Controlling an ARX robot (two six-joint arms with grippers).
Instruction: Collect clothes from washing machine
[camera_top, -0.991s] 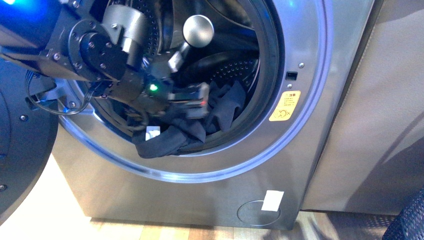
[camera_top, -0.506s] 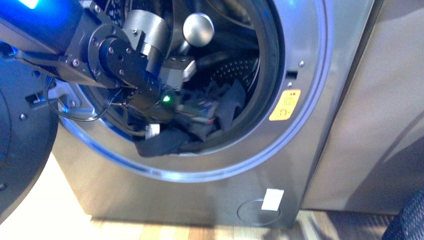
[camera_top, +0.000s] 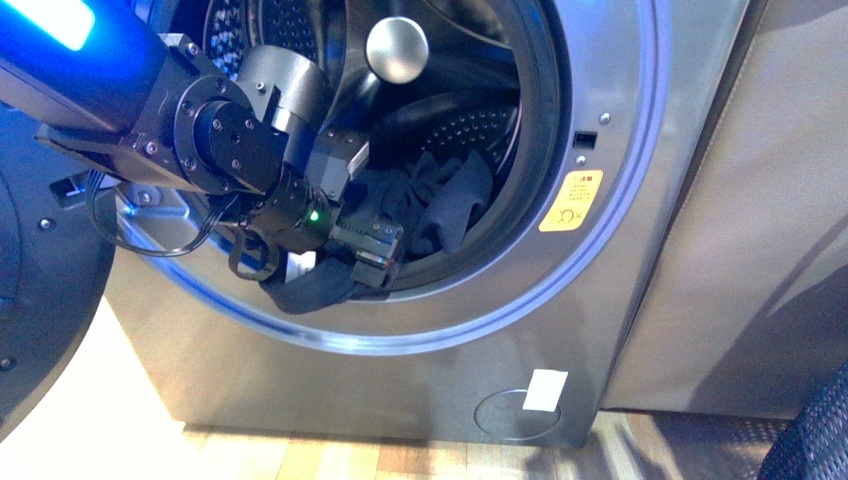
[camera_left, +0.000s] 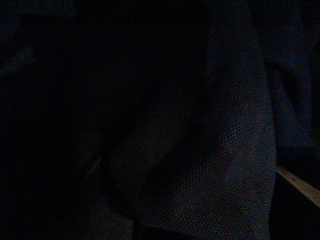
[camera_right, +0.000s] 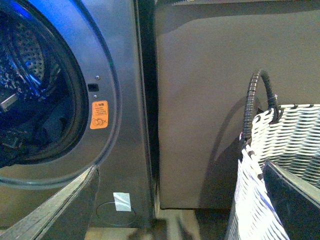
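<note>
Clothes all lie in the washer, none out yet. Your left end effector sits on them; whether it grips, I cannot tell.

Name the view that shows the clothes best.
Front view: the dark clothes hang over the lip of the washing machine at the left gripper. Right wrist view shows only dim shapes in the drum; left wrist view is dark.

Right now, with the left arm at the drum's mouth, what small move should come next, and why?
Probably a short pull straight back out of the washing machine. The left gripper is buried in the dark clothes bunched at the porthole's lower lip, with one fold already over the rim. Whether the jaws are closed cannot be seen.
</note>
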